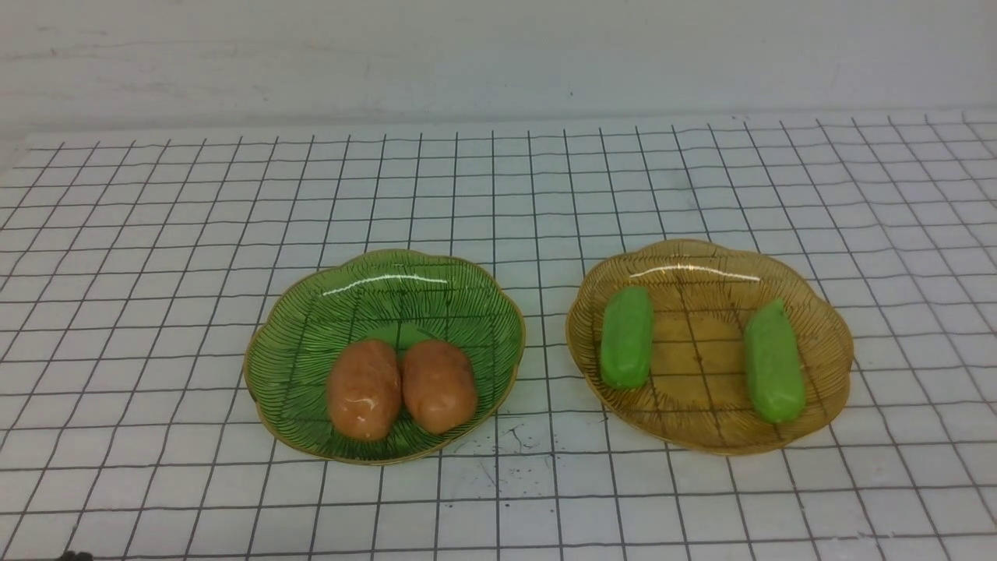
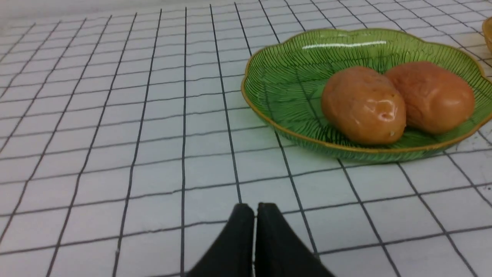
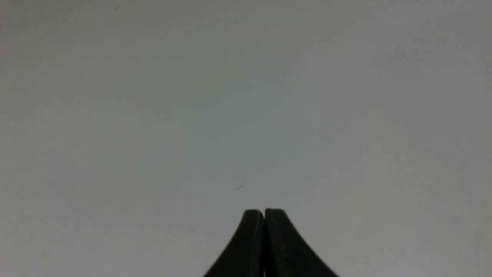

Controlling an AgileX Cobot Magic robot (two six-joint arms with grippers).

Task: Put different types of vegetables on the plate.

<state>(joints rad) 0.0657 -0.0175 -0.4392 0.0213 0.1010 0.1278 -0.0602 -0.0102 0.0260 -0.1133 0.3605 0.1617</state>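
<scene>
Both potatoes (image 1: pixel 364 389) sit on the green plate (image 1: pixel 288 389), side by side, and over on the amber plate (image 1: pixel 701 436) lie the two cucumbers (image 1: pixel 625 337), well apart from each other! The left hand (image 2: pixel 255 209) is closed, fingertips together, nothing between them; the right hand (image 3: pixel 264 213) is closed too, and just as empty. Every vegetable is on a plate, sorted by kind, so this looks like a finished job.

What could spoil it? A low sweep of the left arm might clip the green plate's raised rim and set those rounded potatoes rolling. Should anyone go for one potato, opening fingers could nudge its close neighbour. A bump to the amber plate might slide a cucumber along its sloping side.

Underneath, a white bench (image 1: pixel 530 483) ruled with a dark grid, scuffed with small marks near the green plate; behind it, a pale, faintly stained wall (image 1: pixel 498 62).
</scene>
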